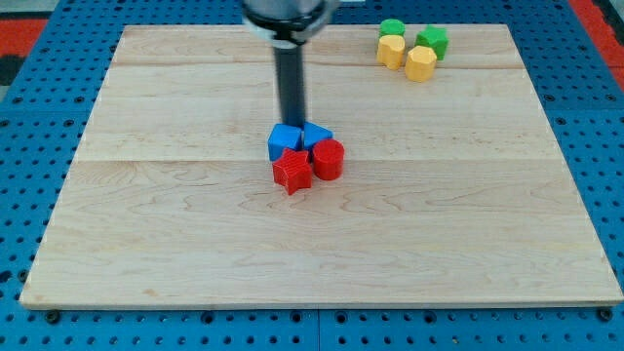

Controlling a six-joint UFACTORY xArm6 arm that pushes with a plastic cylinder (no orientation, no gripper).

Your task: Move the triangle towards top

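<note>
The wooden board [195, 244] lies broad and bare around a middle cluster: blue cube [284, 142], blue triangle [317, 135], red star [292, 172], red cylinder [329, 159]. My tip [293, 124], a bare rod without jaws, touches the blue pair's top side. Green and yellow blocks [411, 49] sit top right.

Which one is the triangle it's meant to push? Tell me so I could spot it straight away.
Look at the middle of the wooden board, where four blocks huddle below the dark rod; my tip sits at the top edge of that huddle. The blue triangle is the top right one, beside the blue cube. Unlike the red star and red cylinder below, it is blue and comes to a point.
</note>
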